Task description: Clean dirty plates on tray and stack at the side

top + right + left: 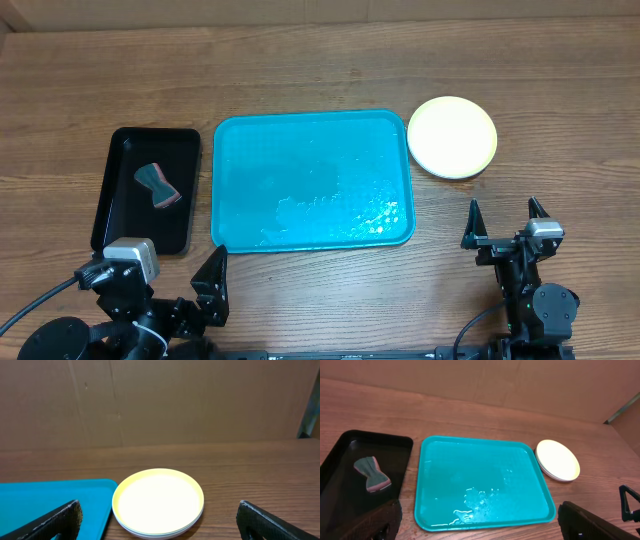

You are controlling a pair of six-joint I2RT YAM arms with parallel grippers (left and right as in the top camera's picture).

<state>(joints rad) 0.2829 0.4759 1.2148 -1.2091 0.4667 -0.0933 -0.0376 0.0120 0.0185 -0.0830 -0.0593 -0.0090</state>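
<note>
Plates (452,136) sit stacked just beside the turquoise tray (312,180).

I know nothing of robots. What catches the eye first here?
The big turquoise tray in the middle, glistening wet. Right of it sits a stack of plates, a yellow-rimmed one on top; left of it, a sponge lies in a black tray.

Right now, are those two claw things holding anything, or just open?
Left gripper: open, holding nothing.
Right gripper: open, holding nothing.
</note>
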